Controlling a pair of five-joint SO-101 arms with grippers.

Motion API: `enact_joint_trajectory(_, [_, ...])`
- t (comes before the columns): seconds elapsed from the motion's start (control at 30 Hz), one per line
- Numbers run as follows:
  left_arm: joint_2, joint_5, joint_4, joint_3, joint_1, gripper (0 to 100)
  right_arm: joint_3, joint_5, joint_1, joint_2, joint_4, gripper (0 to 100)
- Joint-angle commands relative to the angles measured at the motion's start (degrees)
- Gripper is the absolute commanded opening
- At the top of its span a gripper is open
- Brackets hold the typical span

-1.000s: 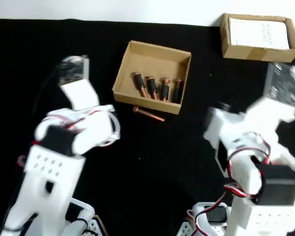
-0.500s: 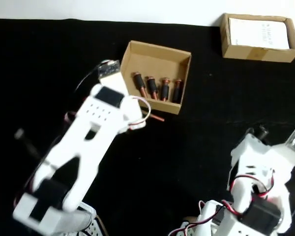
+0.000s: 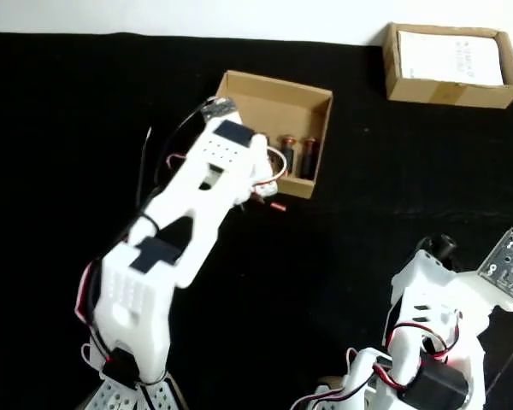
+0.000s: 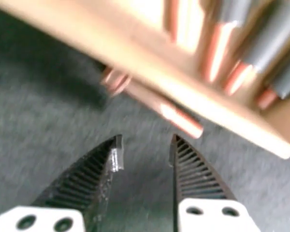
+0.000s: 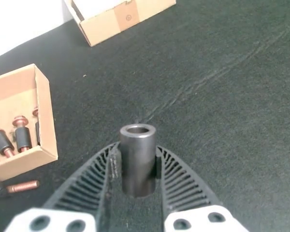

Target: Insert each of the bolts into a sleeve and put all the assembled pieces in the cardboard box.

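Left wrist view caught the left gripper (image 4: 146, 142) with its fingers parted to a moderate gap, poised over the dark table (image 4: 43, 116) just short of 1 loose bolt (image 4: 157, 105). The bolt lay on the table close along the outer front wall of the cardboard box (image 4: 135, 60). Inside the box, assembled pieces (image 4: 261, 43) lay side by side. The right gripper (image 5: 137, 153), well apart from the box, clasped a dark sleeve (image 5: 137, 164) upright with its bore facing up.

The bolt looked like a small, rigid, copper-coloured metal part. It was probably light, and smooth and round enough to roll or slip under a poor pinch. The likeliest hold was across the shank near the head, leaving the tip free for the sleeve, though the box wall seemed to leave little room for the far finger.

A second box (image 3: 451, 90) at the table's far edge held a white sheet (image 3: 451, 55). Its print was too small to read, and no other label was legible.
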Motion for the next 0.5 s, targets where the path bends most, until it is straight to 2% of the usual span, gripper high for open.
enact_joint_trajectory(0.0, [3.9, 0.5, 0.2, -7.9, -2.2, 17, -0.1, 0.6, 0.6, 0.0, -1.2, 0.7])
enact_joint_trajectory(0.23, [12.4, 0.5, 0.8, -13.8, -6.6, 17, 0.6, 3.3, 0.6, 0.1, -5.1, 0.7])
enact_joint_trajectory(0.47, [15.3, 0.5, 2.7, -14.5, -6.9, 15, 3.4, 3.2, 0.5, 0.1, -9.2, 0.7])
